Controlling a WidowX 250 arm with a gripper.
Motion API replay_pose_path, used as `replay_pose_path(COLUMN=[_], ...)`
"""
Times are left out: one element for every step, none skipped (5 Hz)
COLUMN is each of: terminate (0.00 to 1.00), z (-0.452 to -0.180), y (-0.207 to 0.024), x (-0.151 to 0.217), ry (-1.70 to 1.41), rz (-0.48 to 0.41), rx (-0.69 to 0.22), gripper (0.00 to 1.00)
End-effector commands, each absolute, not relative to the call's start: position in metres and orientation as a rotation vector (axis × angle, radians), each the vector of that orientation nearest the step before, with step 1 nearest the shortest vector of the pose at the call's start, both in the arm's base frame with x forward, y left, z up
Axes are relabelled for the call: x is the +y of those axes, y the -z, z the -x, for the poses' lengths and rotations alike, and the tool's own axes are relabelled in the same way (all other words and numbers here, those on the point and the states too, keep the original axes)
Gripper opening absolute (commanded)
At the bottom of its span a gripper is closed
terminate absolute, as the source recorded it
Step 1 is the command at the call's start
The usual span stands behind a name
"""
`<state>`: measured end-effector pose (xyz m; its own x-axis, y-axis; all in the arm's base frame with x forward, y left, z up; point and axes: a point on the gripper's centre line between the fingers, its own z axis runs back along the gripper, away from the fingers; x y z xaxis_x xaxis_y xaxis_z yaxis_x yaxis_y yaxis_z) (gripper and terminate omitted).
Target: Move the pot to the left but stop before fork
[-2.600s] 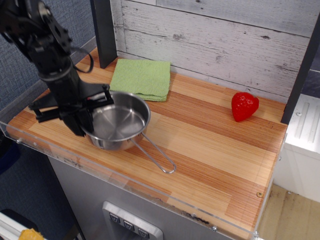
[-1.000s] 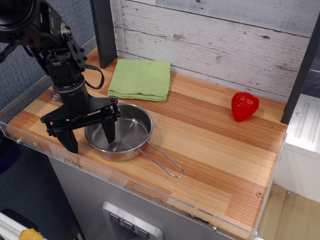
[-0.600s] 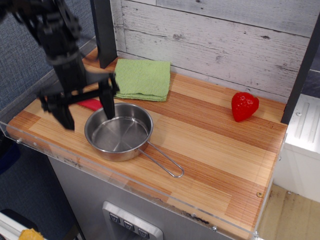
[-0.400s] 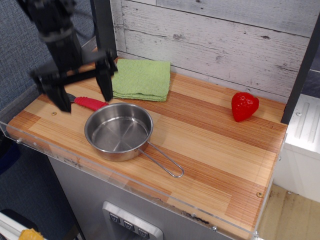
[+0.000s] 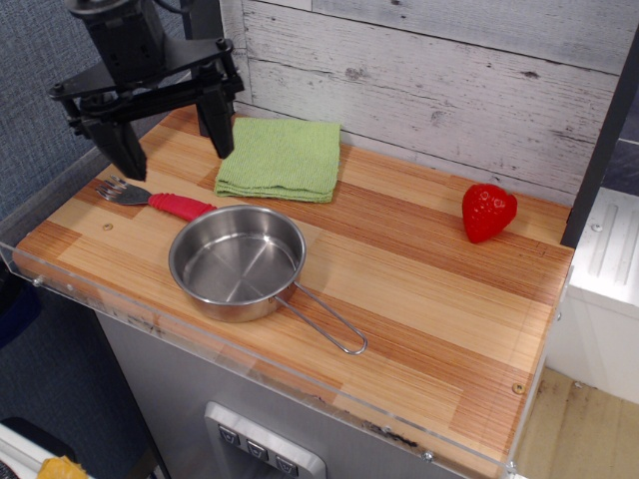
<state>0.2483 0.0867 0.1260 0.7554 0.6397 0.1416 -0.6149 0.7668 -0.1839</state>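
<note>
The shiny steel pot (image 5: 238, 261) stands on the wooden counter near its front left, its wire-loop handle (image 5: 324, 320) pointing to the lower right. The fork (image 5: 155, 199), with silver tines and a red ribbed handle, lies just to the pot's upper left; the handle's end is close to the pot's rim, with a small gap. My gripper (image 5: 172, 155) is open and empty, its two black fingers spread wide, raised above the fork and the counter's back left.
A folded green cloth (image 5: 282, 158) lies behind the pot. A red strawberry (image 5: 487, 211) sits at the back right. A dark post (image 5: 205, 50) stands at the back left. A clear plastic lip (image 5: 250, 369) runs along the counter's front edge.
The gripper let go of the pot, opened wide and rose up. The fork, hidden before by the arm, now shows. The pot has stayed put for the last second.
</note>
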Motion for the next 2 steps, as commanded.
replay_pose_path(terminate=[0.0,1.0], z=[-0.2382,-0.2382], y=[-0.142,-0.142], x=[0.0925,0.0925], ry=[-0.687,-0.687], rz=[0.124,0.124], rx=[-0.258,-0.258], gripper=[1.0,1.0])
